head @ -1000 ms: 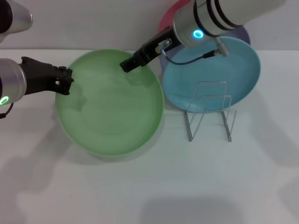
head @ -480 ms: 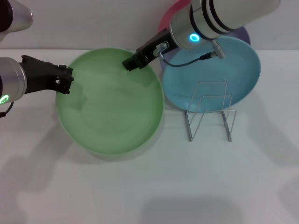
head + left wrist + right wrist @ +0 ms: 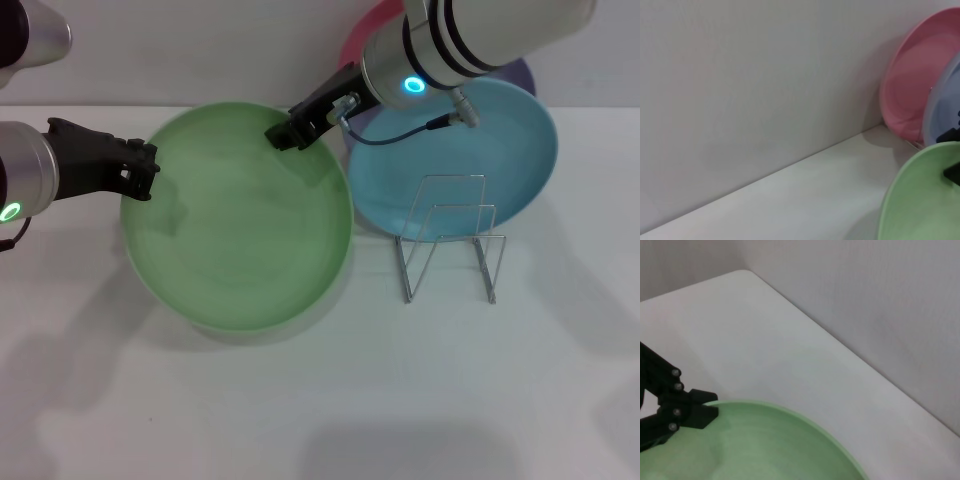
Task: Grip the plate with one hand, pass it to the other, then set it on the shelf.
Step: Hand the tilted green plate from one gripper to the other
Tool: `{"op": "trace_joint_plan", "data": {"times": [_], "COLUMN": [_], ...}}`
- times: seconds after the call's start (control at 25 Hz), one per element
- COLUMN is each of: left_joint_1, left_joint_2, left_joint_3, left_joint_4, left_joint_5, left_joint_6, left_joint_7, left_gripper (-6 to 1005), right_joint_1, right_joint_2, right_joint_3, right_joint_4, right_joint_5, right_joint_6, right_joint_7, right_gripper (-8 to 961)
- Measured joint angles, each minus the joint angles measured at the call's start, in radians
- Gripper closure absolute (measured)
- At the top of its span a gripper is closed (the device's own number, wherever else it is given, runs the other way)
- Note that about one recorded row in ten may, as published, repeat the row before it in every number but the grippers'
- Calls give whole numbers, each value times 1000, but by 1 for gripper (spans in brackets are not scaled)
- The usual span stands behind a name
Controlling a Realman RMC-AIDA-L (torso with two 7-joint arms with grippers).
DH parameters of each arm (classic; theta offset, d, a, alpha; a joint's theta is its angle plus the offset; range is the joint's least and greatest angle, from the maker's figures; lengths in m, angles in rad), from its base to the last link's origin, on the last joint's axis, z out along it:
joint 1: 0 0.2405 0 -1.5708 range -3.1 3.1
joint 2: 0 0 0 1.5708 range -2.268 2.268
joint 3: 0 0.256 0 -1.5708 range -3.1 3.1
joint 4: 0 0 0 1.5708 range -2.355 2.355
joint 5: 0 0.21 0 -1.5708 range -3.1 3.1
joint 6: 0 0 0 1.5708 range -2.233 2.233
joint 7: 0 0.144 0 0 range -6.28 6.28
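- The plate (image 3: 237,218), plain light green with a shallow rim, is held above the table (image 3: 320,400), left of the wire shelf (image 3: 450,240).
- Its left edge is pinched by the left gripper (image 3: 143,172).
- The right gripper (image 3: 283,135) is met at the far rim; its closure cannot be told. If release comes early, the plate could drop.

The white table (image 3: 320,400) carries the wire rack (image 3: 450,240) standing upright near its middle, with the blue plate (image 3: 500,150) just behind it, a pink plate (image 3: 905,95) leaning at the back wall beside a lilac plate (image 3: 942,107).
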Motion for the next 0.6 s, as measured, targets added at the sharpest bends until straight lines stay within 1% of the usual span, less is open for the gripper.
{"op": "trace_joint_plan", "data": {"times": [0.04, 0.16, 0.36, 0.48, 0.6], "left_joint_1": [0, 0, -1, -1, -1], "left_joint_2": [0, 0, 3, 3, 1], "left_joint_3": [0, 1, 0, 0, 6], "left_joint_4": [0, 0, 0, 2, 6], "left_joint_5": [0, -1, -28, -59, -70], "left_joint_6": [0, 1, -3, -12, -15], "left_joint_7": [0, 0, 10, 39, 46], "left_gripper": [966, 966, 966, 966, 886], "right_joint_1": [-1, -3, -14, -41, -51], "right_joint_2": [1, 4, 5, 6, 7], "right_joint_3": [0, -4, -27, -38, -38], "right_joint_4": [-1, -18, -30, 0, 15], "right_joint_5": [0, 11, 29, 38, 40], "right_joint_6": [-4, -16, -29, -44, -44], "right_joint_7": [-7, -43, -84, -90, -90], "right_gripper": [457, 607, 805, 820, 835]}}
